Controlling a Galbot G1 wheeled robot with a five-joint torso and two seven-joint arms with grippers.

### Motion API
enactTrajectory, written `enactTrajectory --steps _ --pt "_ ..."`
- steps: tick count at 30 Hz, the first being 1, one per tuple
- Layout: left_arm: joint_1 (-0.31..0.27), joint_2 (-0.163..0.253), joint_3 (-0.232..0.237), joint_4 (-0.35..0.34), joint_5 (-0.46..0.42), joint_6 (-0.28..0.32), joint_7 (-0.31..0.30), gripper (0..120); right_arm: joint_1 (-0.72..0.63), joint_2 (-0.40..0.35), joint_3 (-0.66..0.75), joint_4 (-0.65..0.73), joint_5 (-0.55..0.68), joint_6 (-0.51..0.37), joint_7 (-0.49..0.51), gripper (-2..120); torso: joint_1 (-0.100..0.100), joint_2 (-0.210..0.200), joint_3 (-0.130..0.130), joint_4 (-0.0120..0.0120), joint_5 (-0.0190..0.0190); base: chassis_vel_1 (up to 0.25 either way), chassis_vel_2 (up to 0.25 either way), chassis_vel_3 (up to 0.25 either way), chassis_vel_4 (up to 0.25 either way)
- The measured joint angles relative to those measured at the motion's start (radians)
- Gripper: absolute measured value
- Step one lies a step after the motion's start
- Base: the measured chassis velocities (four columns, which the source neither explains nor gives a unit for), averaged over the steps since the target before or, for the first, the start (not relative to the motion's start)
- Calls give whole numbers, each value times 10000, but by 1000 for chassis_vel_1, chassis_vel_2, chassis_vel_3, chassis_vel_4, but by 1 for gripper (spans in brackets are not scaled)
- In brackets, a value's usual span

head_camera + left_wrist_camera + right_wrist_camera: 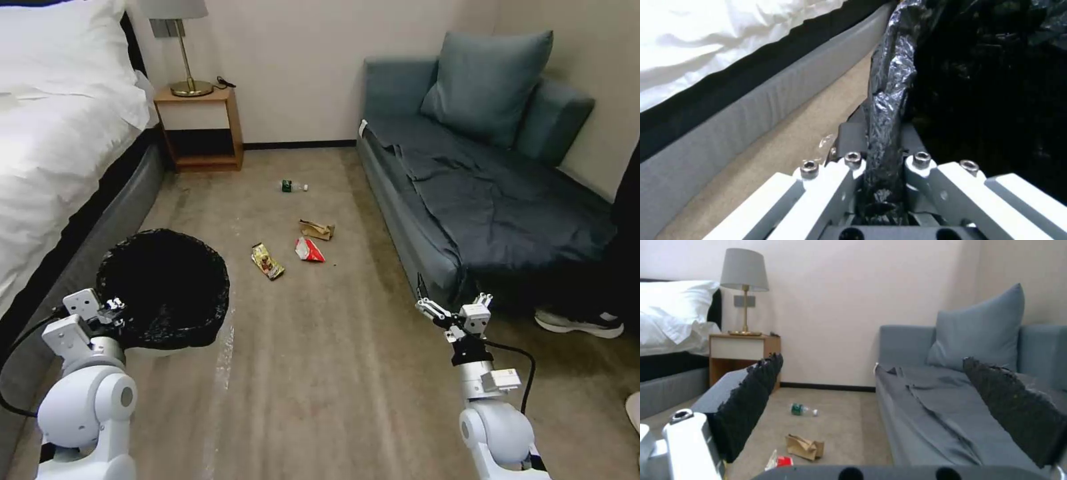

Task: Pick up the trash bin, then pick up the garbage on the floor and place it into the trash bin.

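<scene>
The trash bin [163,287], white with a crinkly black liner, is low at my left beside the bed. My left gripper [110,312] is shut on its near rim; in the left wrist view the liner's rim [889,83] runs between the closed fingers of the left gripper [882,148]. The garbage lies on the carpet ahead: a gold wrapper [267,261], a red-and-white carton [309,250], a brown paper bag [317,230] and a small bottle [293,187]. My right gripper [457,310] hangs open near the sofa's front, well short of the litter. The right wrist view shows the bottle [802,409], bag [804,447] and carton [778,460].
A bed [60,153] lines the left side, with a wooden nightstand [200,127] and lamp [180,47] at the far wall. A blue-grey sofa [480,187] with a cushion fills the right. Open carpet [320,373] lies between me and the litter.
</scene>
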Motion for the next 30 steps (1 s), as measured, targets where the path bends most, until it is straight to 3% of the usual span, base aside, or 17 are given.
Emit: enactTrajectory --steps 30 --pt "38 -7 -51 65 187 -114 103 4 43 9 20 -158 -7 11 -122 100 0 0 0 -1 -1 -95 96 97 -93"
